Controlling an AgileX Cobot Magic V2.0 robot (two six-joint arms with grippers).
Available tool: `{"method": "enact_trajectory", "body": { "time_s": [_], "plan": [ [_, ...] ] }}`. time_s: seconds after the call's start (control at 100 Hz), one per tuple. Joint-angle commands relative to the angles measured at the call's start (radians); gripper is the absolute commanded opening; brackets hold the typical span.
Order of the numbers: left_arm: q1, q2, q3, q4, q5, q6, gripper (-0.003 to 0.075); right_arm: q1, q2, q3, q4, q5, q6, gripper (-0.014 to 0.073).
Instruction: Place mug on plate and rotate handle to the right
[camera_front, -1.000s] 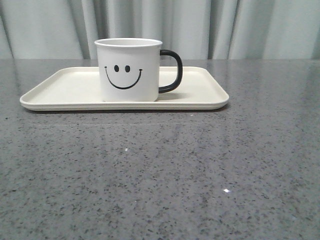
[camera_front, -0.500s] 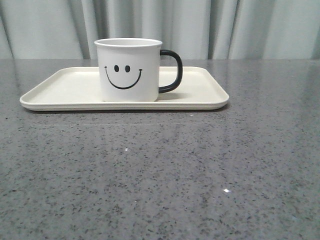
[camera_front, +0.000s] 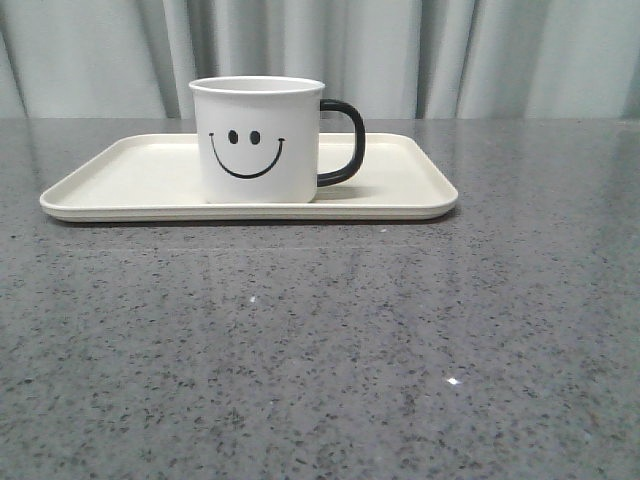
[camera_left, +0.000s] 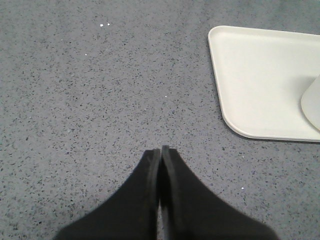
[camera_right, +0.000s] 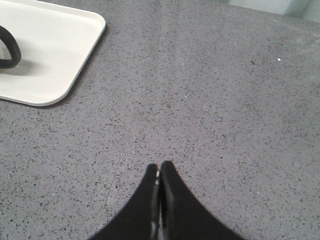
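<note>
White and upright, the mug (camera_front: 257, 140) stands on the plate (camera_front: 400, 185), its black handle (camera_front: 344, 141) already pointing right, well beyond both sets of fingertips. The left gripper (camera_left: 160, 151) and right gripper (camera_right: 159, 167) each have their fingers pressed together, holding nothing, over bare grey stone table (camera_front: 330, 340). Placing and turning look done; I judge nothing remains but keeping clear.

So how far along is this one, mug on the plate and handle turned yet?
It looks finished. The mug stands upright on the plate, smiley toward the front camera, and the handle points to the robot's right. Nothing is in hand: the left gripper and right gripper are both shut, empty, and over bare table away from the plate. No step appears left.
</note>
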Motion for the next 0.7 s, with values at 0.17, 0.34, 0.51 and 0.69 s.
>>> {"method": "enact_trajectory", "body": {
  "time_s": [0.17, 0.34, 0.51, 0.69],
  "plan": [
    [0.003, 0.001, -0.026, 0.007, -0.070, -0.007, -0.0020, -0.008, 0.000, -0.027, 0.000, -0.065, 0.001, -0.0064],
    [0.003, 0.001, -0.012, 0.018, -0.086, -0.007, -0.0020, -0.008, 0.000, -0.027, 0.000, -0.065, 0.001, -0.0064],
    [0.003, -0.009, 0.049, 0.072, -0.256, -0.007, -0.0020, -0.008, 0.000, -0.027, 0.000, -0.065, 0.001, -0.0064],
    [0.003, -0.094, 0.181, 0.076, -0.508, -0.007, -0.0020, -0.008, 0.000, -0.027, 0.000, -0.065, 0.001, -0.0064]
  ]
}}
